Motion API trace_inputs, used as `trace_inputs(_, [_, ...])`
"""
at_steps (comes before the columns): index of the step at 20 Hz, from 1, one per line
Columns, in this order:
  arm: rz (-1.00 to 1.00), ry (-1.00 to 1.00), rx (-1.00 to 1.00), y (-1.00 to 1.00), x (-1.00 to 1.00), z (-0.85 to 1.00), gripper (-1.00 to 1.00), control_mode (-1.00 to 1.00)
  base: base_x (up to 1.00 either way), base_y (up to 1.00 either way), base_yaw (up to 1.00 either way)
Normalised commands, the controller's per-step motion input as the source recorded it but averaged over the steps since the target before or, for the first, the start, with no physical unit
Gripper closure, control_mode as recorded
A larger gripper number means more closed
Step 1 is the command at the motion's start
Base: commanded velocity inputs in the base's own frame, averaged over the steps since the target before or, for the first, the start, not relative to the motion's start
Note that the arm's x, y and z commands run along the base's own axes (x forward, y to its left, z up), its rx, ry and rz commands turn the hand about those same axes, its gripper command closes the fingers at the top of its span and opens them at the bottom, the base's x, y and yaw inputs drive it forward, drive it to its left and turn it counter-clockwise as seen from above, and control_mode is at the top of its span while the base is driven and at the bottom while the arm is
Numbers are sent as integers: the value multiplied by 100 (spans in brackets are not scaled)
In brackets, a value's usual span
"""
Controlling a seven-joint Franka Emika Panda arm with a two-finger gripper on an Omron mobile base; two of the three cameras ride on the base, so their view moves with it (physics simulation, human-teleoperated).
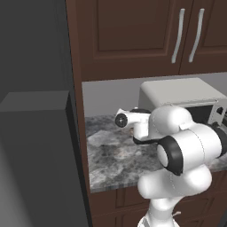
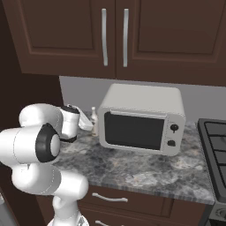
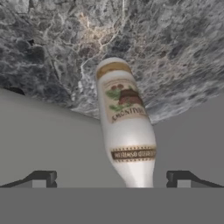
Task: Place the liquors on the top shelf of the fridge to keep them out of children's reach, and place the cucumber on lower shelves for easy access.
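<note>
At your far left stands the fridge (image 1: 35, 155), its grey side filling that edge of the left base view. Right of it, on the marbled counter (image 2: 145, 170), your gripper (image 3: 111, 179) has its fingertips (image 3: 41, 178) spread wide, flanking the cream-white liquor bottle (image 3: 124, 127) without touching it. In the right base view you can spot what is probably that bottle's neck (image 2: 93, 115) just left of the white microwave (image 2: 141, 119).
</note>
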Motion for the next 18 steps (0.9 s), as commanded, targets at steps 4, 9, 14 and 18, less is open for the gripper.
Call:
trace_inputs(4, [0, -1, -8, 0, 17, -2, -100, -100, 0, 0, 0])
trace_inputs(9, [0, 0, -5, 0, 20, -1, -100, -100, 0, 0, 0])
trace_inputs(14, [0, -1, -2, 0, 24, -3, -100, -100, 0, 0, 0])
trace_inputs(18, [0, 0, 0, -1, 26, -6, -100, -100, 0, 0, 0])
